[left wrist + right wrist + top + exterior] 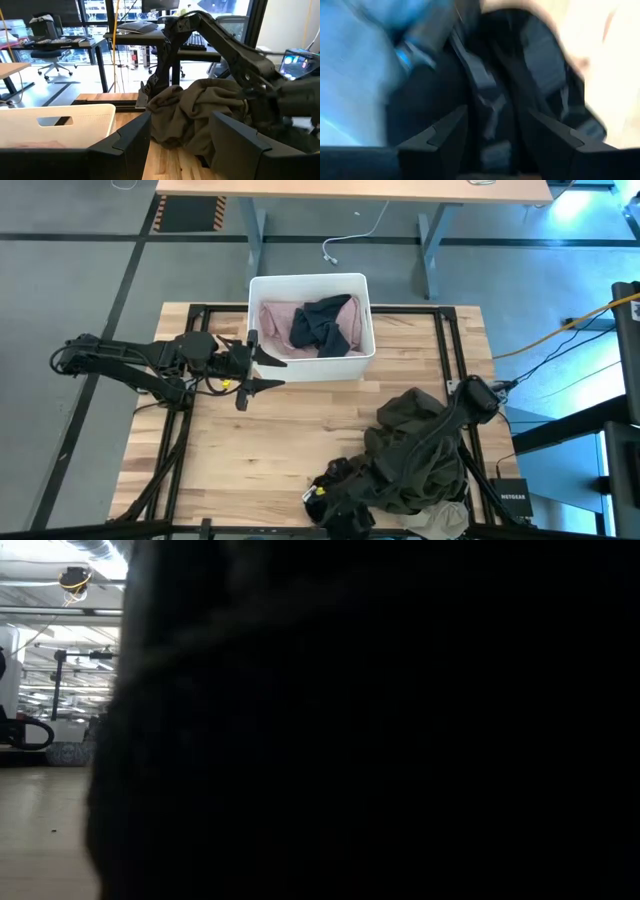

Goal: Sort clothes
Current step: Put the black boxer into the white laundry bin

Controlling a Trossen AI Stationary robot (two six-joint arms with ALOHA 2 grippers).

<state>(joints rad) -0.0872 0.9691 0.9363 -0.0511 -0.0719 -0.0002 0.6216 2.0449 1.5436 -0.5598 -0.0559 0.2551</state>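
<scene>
A dusty pink garment (274, 320) and a black or navy garment (322, 325) lie in the white bin (310, 278). A dark olive green garment (420, 445) is heaped at the table's near right and lies beneath my right arm; it also shows in the left wrist view (195, 115). A light beige-grey garment (445, 522) peeks out at the near edge. My left gripper (262, 370) is open and empty beside the bin's near left corner. My right gripper (325, 495) is low at the near edge, fingers apart (497, 145); its view is blurred.
A dark metal frame (440, 340) runs around the wooden table top. The bin's wall (55, 122) stands close beside my left gripper. A dark mass (380, 720) close to the low camera blocks most of that view. Bare wood (290, 435) lies between the arms.
</scene>
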